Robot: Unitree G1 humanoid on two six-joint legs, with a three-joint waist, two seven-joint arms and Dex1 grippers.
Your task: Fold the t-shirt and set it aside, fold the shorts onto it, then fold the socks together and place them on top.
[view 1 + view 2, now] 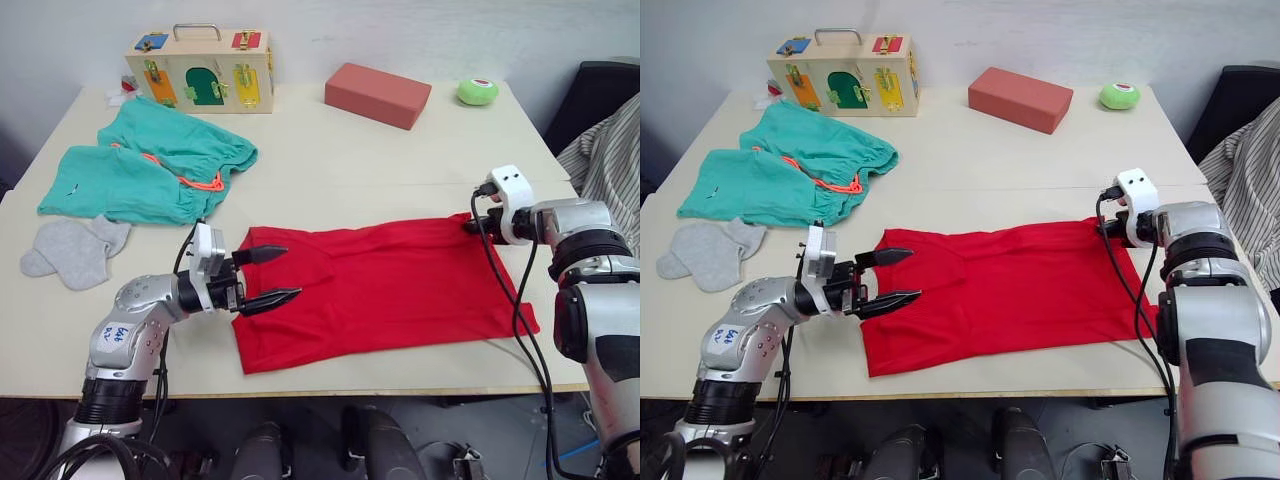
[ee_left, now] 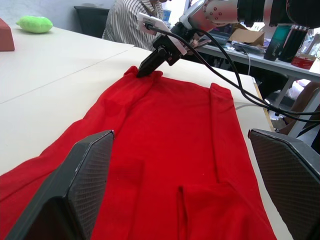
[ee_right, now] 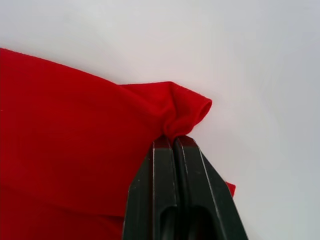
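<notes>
left gripper [image 1: 272, 275]: fingers spread apart over t-shirt's left end
t-shirt [image 1: 390, 285]: flat on table [image 1: 330, 170]
right gripper [image 3: 175, 142]: pinched on t-shirt's far corner
shorts [image 1: 150, 165], socks [image 1: 75, 250]: beyond t-shirt's left end

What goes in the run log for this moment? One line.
t-shirt folded lengthwise | right end effector shut on t-shirt corner | left end effector open over opposite end

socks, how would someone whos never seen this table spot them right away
Start at the table's left end, where the teal shorts lie crumpled. Just nearer the front edge from them, beside the left arm, sit the socks. They are the smallest cloth there, plain light grey, unlike the teal shorts and the big red t-shirt.
</notes>
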